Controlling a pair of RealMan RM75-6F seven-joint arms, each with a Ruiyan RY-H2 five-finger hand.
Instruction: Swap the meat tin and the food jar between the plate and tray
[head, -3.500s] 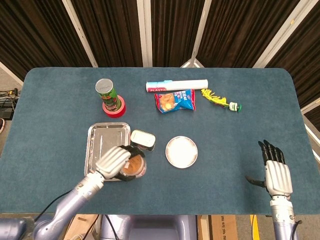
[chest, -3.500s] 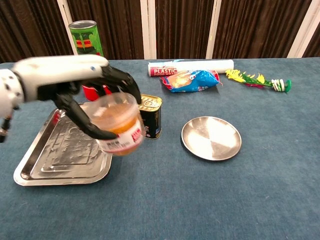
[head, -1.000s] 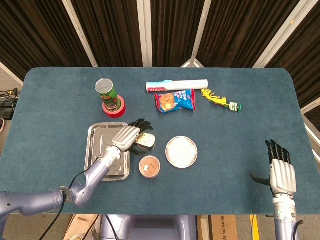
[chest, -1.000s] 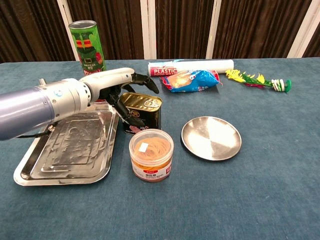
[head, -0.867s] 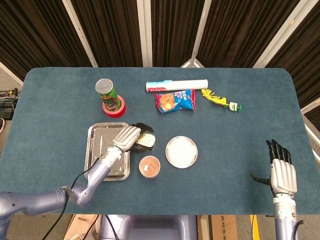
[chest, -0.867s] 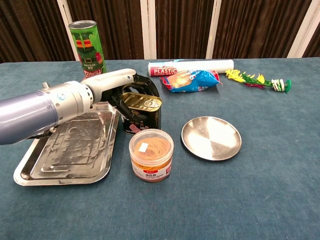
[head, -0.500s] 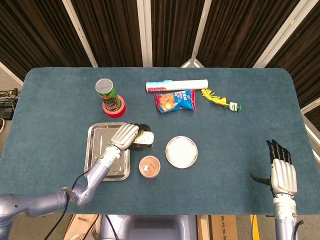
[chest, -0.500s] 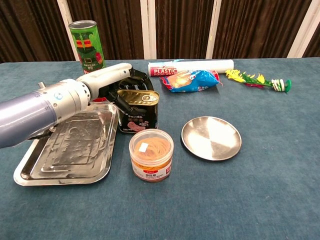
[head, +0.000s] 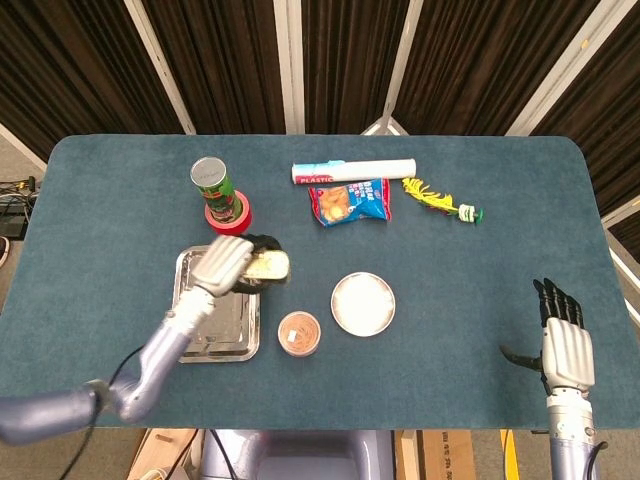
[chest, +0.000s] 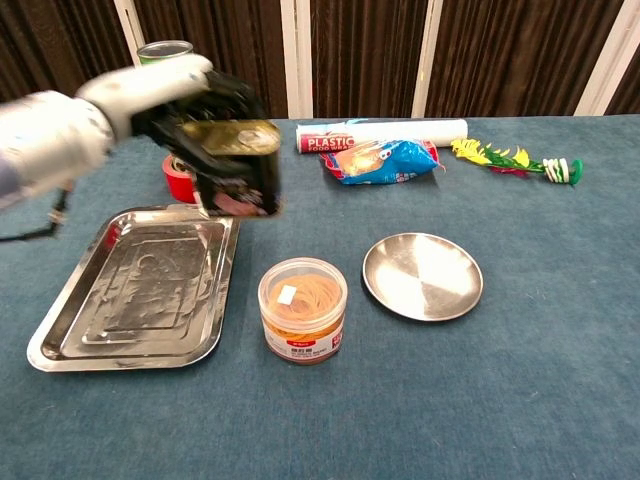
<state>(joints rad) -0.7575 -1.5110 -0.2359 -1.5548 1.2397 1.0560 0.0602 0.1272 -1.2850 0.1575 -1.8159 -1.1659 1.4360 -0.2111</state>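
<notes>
My left hand (head: 222, 266) (chest: 175, 105) grips the dark meat tin (head: 266, 266) (chest: 238, 165) and holds it in the air above the right edge of the steel tray (head: 198, 325) (chest: 130, 285). The food jar (head: 299, 333) (chest: 303, 309), clear with a tan filling, stands on the cloth between the tray and the round steel plate (head: 363, 304) (chest: 423, 275). Neither the plate nor the tray has anything on it. My right hand (head: 565, 345) hangs open at the table's near right edge, far from everything.
At the back left a green tube can (head: 211, 182) (chest: 165, 55) stands by a red tape roll (head: 232, 216) (chest: 180, 178). Further back lie a plastic wrap roll (head: 353, 171) (chest: 380, 133), a blue snack bag (head: 350, 201) (chest: 385, 159) and a yellow-green toy (head: 440, 200) (chest: 510, 159).
My left hand set the food jar down on the cloth, closed around the meat tin and has now lifted it up and leftward toward the tray. The right hand stayed put.
</notes>
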